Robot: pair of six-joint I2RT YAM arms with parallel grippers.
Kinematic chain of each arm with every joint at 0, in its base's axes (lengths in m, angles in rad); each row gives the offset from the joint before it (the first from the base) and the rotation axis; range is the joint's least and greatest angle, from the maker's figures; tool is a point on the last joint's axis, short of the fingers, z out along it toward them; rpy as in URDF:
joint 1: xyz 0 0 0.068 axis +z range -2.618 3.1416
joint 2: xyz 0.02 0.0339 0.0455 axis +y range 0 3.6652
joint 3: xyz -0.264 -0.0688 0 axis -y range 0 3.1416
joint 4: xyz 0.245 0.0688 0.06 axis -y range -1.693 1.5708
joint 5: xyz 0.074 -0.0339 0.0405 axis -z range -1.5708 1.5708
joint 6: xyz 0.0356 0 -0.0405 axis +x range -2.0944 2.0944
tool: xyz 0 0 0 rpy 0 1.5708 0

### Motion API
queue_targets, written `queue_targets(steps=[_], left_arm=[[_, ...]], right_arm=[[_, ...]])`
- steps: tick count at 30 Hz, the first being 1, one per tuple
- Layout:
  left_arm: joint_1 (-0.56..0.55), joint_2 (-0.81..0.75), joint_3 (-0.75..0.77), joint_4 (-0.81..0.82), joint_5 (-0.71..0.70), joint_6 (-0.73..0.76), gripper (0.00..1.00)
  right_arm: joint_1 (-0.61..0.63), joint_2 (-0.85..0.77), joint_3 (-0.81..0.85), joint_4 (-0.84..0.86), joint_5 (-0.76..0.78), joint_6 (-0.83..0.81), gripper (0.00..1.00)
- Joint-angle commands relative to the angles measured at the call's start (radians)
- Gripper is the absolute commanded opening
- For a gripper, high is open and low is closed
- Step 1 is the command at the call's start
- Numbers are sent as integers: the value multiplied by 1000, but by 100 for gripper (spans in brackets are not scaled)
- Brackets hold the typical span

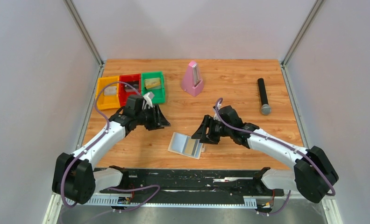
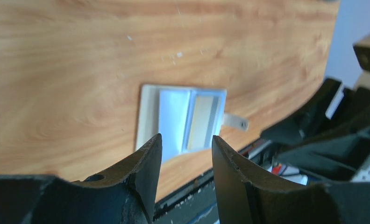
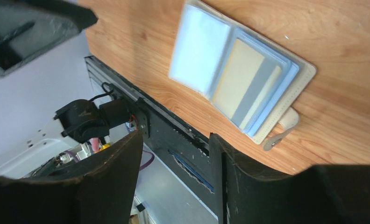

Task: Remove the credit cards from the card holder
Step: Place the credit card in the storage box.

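Observation:
The card holder [image 1: 174, 144] lies open and flat on the wooden table near the front edge, cream rim around two pale blue panels. It also shows in the left wrist view [image 2: 146, 116] and the right wrist view [image 3: 306, 71]. A yellow-gold credit card [image 3: 245, 86] with a grey stripe sits in one panel, seen too in the left wrist view [image 2: 202, 122]. The other panel looks bare. The dark card is not visible. My left gripper [image 1: 160, 119] [image 2: 187, 140] is open and empty, up and to the left of the holder. My right gripper [image 1: 198, 133] [image 3: 176, 135] is open and empty, just right of it.
Yellow [image 1: 107, 93], red [image 1: 130, 88] and green [image 1: 153, 87] bins stand at the back left with small items in them. A pink metronome [image 1: 192, 79] stands at the back centre, a black microphone [image 1: 263, 95] lies at the right. A black rail [image 1: 188, 179] runs along the near edge.

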Motion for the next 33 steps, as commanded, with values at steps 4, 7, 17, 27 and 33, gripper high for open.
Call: queue_targets(steps=[4,7,17,27,33], left_arm=[[-118,24,-57,54,116,7,52],[-159,73,-67,93,124,2,52],[-177,188,-126,118,57,59,49],[-177,252,-187,184,76,58,41],[-177,244,-223,213,83,50,30]], right_arm=[[85,112,29,-21,146,90,53],[109,157,27,1,165,101,51],[116,244,-23,95,198,120,45],[116,305,-23,96,217,127,43],[116,294,-7,62,259,110,42]])
